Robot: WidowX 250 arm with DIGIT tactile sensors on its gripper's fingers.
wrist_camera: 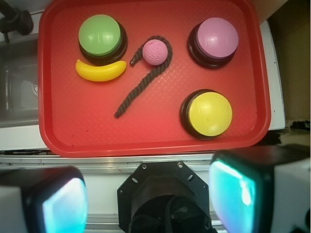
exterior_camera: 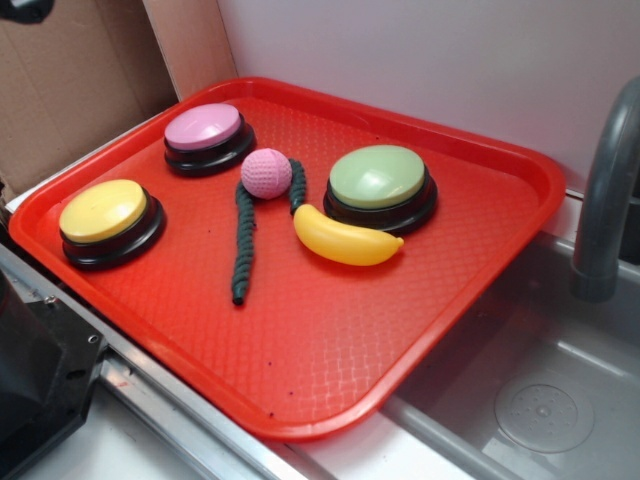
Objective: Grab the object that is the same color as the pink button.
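Observation:
The small pink knitted ball (exterior_camera: 266,173) lies on the red tray (exterior_camera: 420,330), between the pink button (exterior_camera: 204,128) and the green button (exterior_camera: 378,178). In the wrist view the ball (wrist_camera: 155,52) sits inside the curl of a dark rope (wrist_camera: 138,90), left of the pink button (wrist_camera: 216,35). My gripper (wrist_camera: 148,196) is open and empty, high above the tray's near edge; its two pads (wrist_camera: 232,196) frame the robot base. The gripper does not show in the exterior view.
A yellow button (exterior_camera: 103,212) stands at the tray's left and a yellow toy banana (exterior_camera: 343,241) lies in front of the green button. A grey sink (exterior_camera: 540,400) with a faucet (exterior_camera: 605,190) lies right of the tray. Cardboard (exterior_camera: 70,80) stands behind.

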